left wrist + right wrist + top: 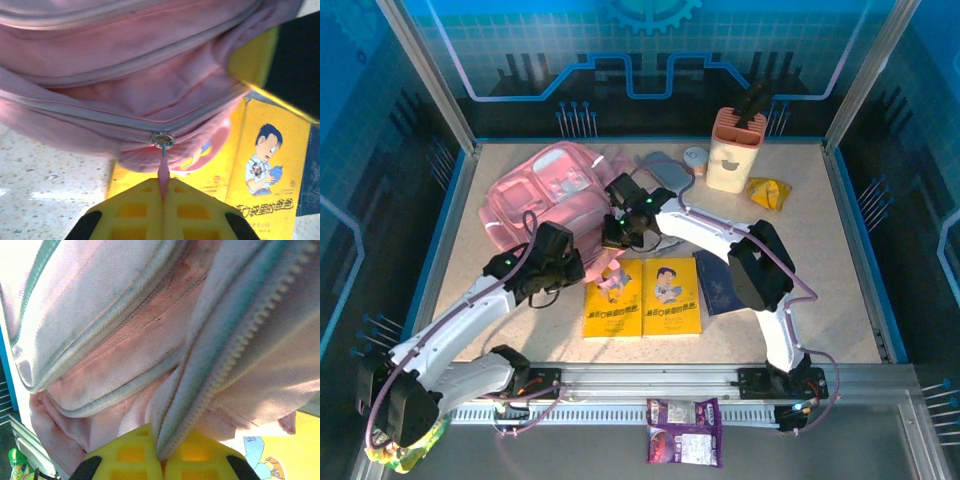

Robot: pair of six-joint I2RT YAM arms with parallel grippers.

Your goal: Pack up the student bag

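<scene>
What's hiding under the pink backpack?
A yellow picture book pokes out from under the student bag, whose edge covers the book's top part. Anything else beneath is hidden by the fabric.

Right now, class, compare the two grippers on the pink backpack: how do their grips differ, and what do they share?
The left gripper pinches a thin pink zipper pull below its metal slider; the right gripper pinches a broad toothed zipper edge. The left gripper sits at the student bag's near edge, the right gripper further right. Both are shut, with yellow fingers.
</scene>
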